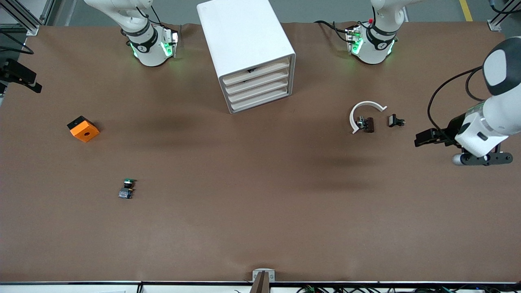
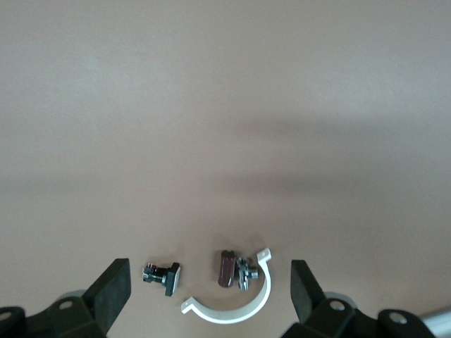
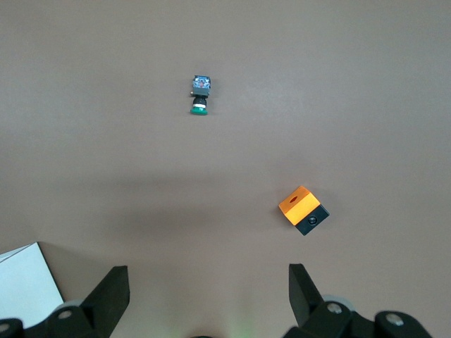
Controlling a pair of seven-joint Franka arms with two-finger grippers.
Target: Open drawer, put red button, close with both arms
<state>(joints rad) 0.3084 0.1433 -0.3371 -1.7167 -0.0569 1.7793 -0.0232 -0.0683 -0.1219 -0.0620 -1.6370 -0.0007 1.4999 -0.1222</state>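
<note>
Right tool spread open, up high over the table; drawer shut. Red button lies on its side on the surface, inside the white clamp arc. Left tool spread open, nearer to it.

cabinet between arm bases | cube toward right arm's end

Brown-covered table, grey floor past it.
</note>
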